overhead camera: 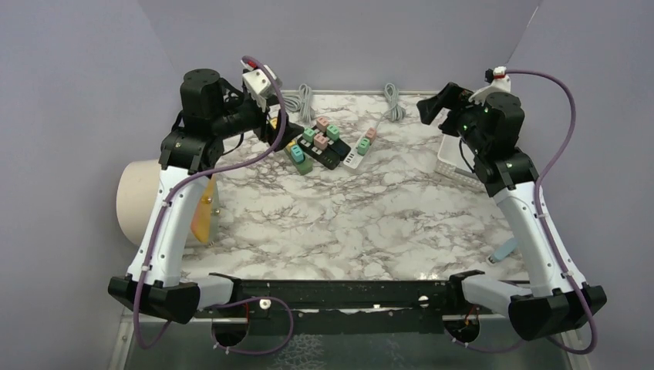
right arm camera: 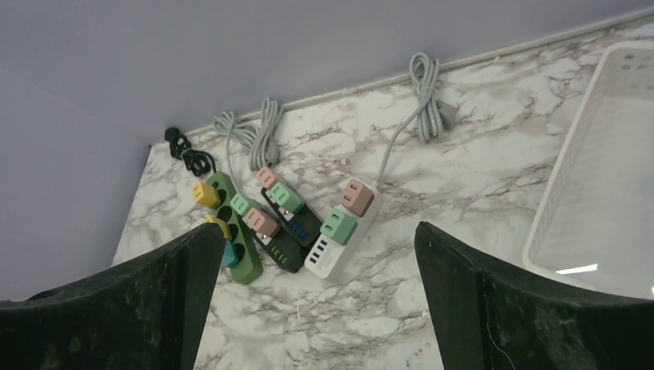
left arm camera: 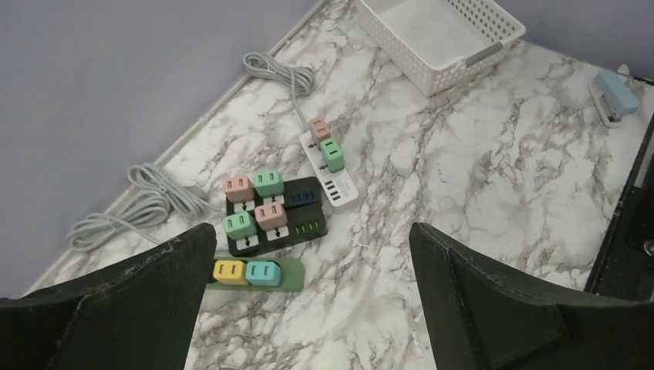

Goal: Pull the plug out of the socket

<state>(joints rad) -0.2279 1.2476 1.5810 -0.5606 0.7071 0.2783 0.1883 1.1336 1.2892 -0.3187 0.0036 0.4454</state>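
Observation:
Four power strips lie side by side at the back middle of the table. The green strip [overhead camera: 302, 161] [left arm camera: 294, 274] carries two yellow plugs [left arm camera: 230, 270] and a teal plug [left arm camera: 264, 272]. The black strips carry pink and green plugs. The white strip [overhead camera: 356, 156] [right arm camera: 337, 250] carries a pink plug [right arm camera: 356, 196] and a green plug [right arm camera: 338, 226]. My left gripper [overhead camera: 275, 131] [left arm camera: 308, 240] is open and empty, raised just left of the strips. My right gripper [overhead camera: 430, 108] [right arm camera: 318, 233] is open and empty, raised to their right.
A white mesh basket [overhead camera: 455, 163] [left arm camera: 493, 35] stands at the back right under my right arm. Coiled grey cables [overhead camera: 305, 97] [overhead camera: 392, 101] lie along the back wall. A beige roll [overhead camera: 143, 200] sits at the left edge and a light blue object [overhead camera: 504, 249] at the right edge.

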